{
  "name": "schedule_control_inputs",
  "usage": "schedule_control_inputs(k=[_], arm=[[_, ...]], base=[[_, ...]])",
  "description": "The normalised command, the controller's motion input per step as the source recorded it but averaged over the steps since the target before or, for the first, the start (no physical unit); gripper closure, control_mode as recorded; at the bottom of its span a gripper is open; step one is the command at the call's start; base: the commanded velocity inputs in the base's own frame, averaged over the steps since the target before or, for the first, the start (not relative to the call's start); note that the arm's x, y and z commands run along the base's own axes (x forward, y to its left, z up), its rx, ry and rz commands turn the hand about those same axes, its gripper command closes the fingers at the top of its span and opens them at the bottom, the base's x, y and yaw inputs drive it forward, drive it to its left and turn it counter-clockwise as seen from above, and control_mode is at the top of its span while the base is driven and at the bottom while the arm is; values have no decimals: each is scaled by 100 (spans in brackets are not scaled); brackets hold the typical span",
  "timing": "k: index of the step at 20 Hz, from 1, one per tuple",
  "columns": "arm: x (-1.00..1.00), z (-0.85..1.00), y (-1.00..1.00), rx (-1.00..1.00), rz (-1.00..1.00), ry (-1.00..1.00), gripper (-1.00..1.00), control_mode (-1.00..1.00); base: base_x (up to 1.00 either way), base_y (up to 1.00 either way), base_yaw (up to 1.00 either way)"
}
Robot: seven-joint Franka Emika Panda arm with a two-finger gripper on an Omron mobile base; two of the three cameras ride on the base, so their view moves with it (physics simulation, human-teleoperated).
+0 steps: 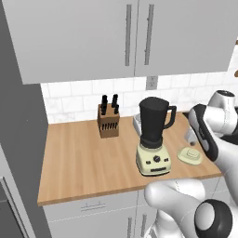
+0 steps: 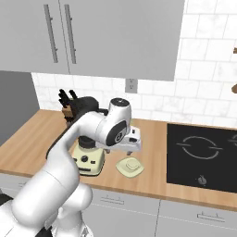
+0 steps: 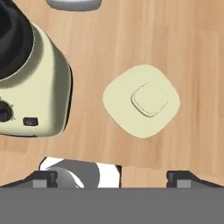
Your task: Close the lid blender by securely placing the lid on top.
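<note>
The end effector [image 3: 111, 177] hangs above the wooden surface [image 1: 79, 158] with its jaws spread wide and nothing between them, its two dark fingertips [image 3: 41, 178] framing the lower edge of the hand view. One lid [image 3: 141, 100], a smooth pale cream disc with softly rounded corners and a raised square-ish knob at its centre, lies flat on the bare wood just beside the blender [image 1: 153, 135], clear of the jaws. The single blender stands upright: a glossy near-black tapered jar with a side handle, open at the top, on a cream base with dark knobs. Behind it stands one wooden knife block [image 1: 108, 121] with dark handles, against the white tiled wall. The white arm bends over the blender's right side, wrist turned downward toward the lid. A black cooktop [image 2: 201, 155] sits to the right.
</note>
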Motion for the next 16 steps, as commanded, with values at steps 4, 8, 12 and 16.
schedule_control_inputs(k=[4,8,12,16], arm=[[2,-24,-28,0,19,-1,-100,-100],[8,-32,-32,0,20,0,-100,-100],[19,-35,-13,0,20,0,-100,-100],[21,-27,0,0,20,0,-100,-100]], base=[[0,0,0],[0,0,0],[0,0,0],[0,0,0]])
